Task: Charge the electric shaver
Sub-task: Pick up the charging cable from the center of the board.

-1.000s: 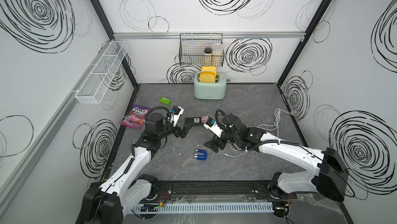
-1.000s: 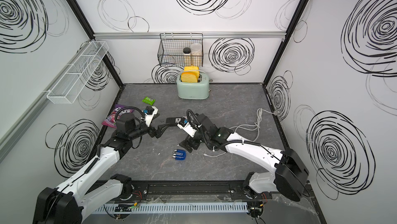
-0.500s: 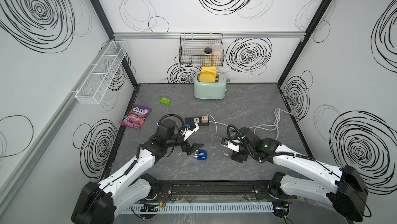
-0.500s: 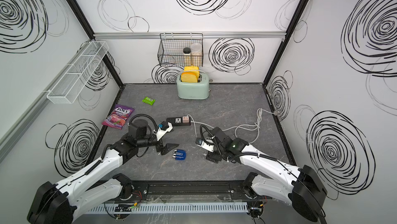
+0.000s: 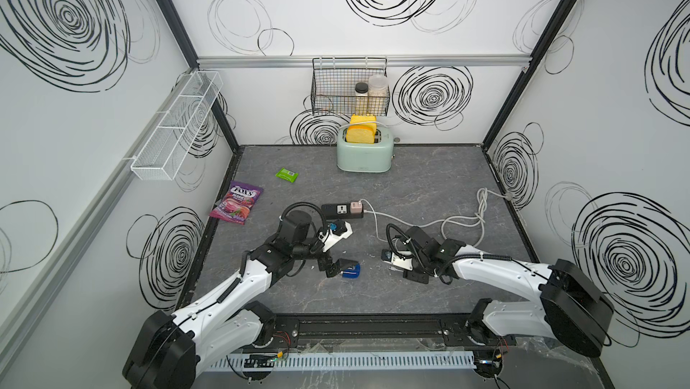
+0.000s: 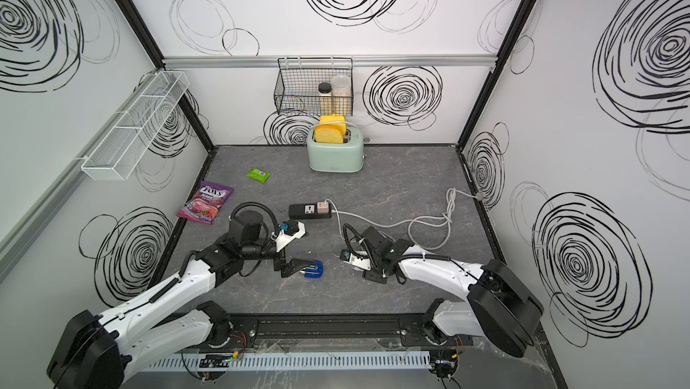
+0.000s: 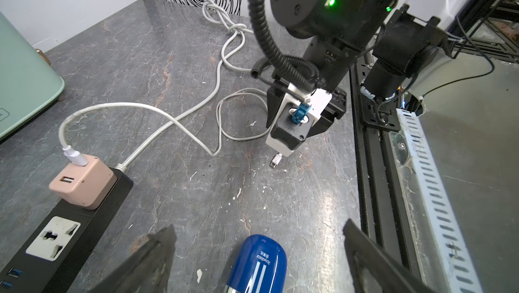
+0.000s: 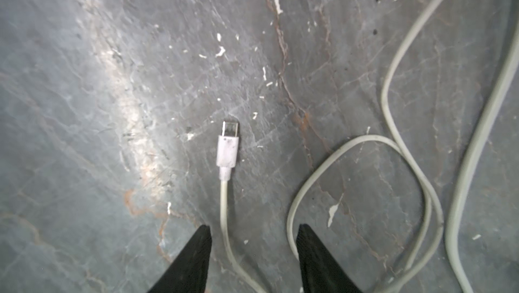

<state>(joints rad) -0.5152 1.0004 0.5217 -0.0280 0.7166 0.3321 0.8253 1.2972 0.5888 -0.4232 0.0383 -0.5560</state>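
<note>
- Your left pincer [image 7: 258, 227] stands spread as wide as it goes and holds nothing. The small, glossy, round-bodied, translucent-blue electric shaver [image 7: 258, 263] lies on the grey marbled worktop [image 7: 196, 66] between its two fingers, with a gap on either side.
- Your right pincer [image 8: 254, 226] is partly open and grips nothing. The thin white charging cable [image 8: 223, 207] runs out between its fingers, and the cable's white plug [image 8: 228, 142] with its bare metal tip lies flat just ahead of the fingertips.
- The cable's far end sits in the pinkish cube adapter [image 7: 82, 182] on the black power strip [image 7: 56, 249], which lies beyond the left pincer toward the back wall.
- Expect the shaver to be light and stiff, with a smooth curved shell that is probably slippery and may squirt out of a pinch near either end.
- Take it across the middle of the body, on the flatter sides, and keep off the silver heads. You cannot see the charging port from here, so leave both ends clear.
- The cable is limp and will not push. Grip the rigid white plug housing just behind the metal tip, not the cord.
</note>
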